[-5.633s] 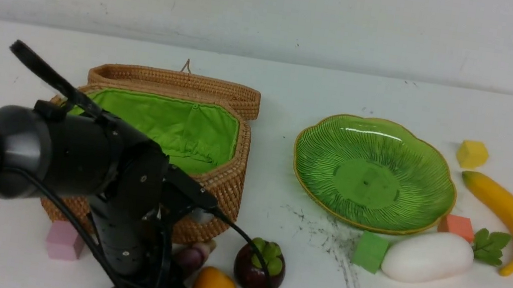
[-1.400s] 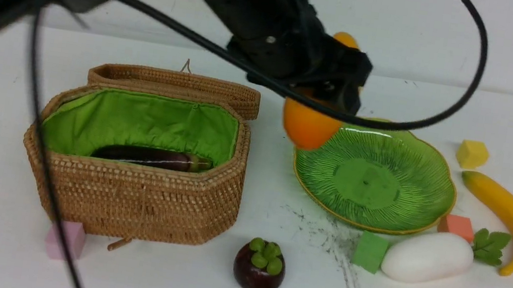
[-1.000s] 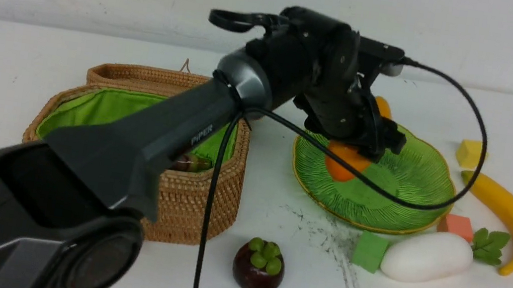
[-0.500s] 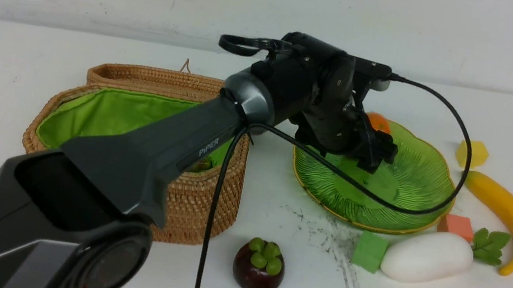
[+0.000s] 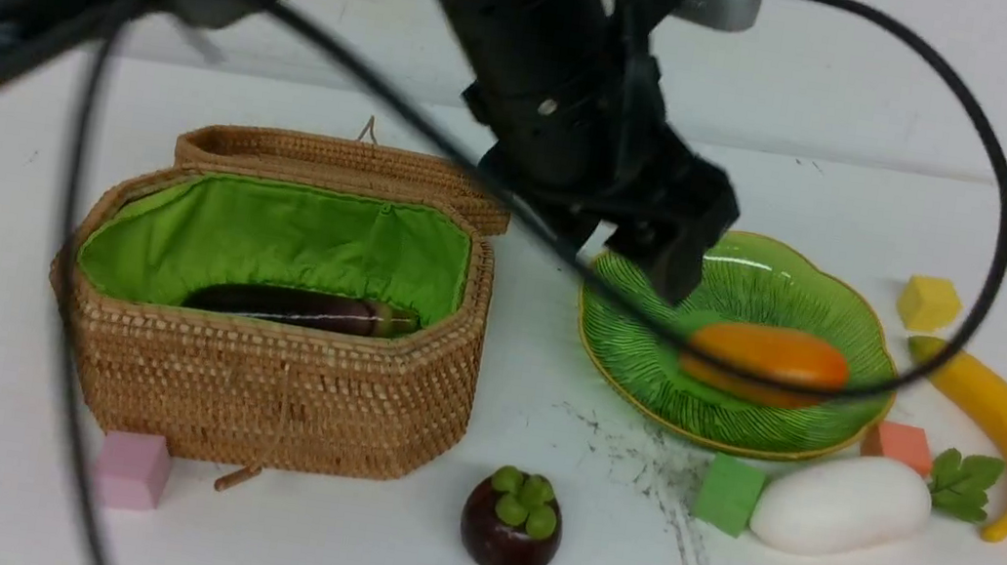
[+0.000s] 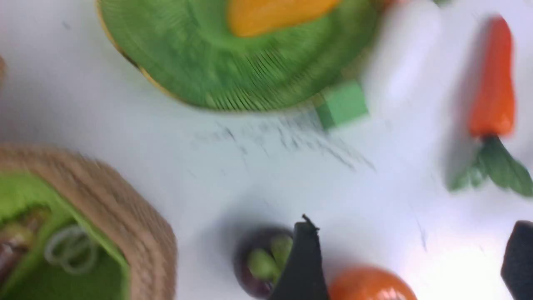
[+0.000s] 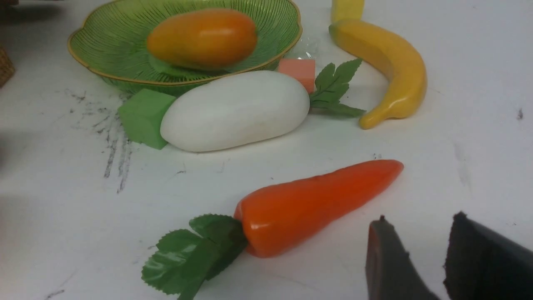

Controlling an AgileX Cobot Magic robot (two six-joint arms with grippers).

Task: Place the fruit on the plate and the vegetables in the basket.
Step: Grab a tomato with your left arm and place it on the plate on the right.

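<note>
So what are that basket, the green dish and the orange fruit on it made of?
The basket looks like matte woven wicker, given its tight weave, with a creased cloth lining. The dish seems glazed ceramic or glass: glossy highlights on its ribs. The fruit is probably moulded plastic: smooth, uniform, faintly shiny.

Left arm (image 5: 537,41) reaching forward overhead, left gripper (image 5: 643,238) angled downward, jaws spread wide and empty, right gripper (image 7: 420,221) low, jaws narrowly parted, empty.
</note>
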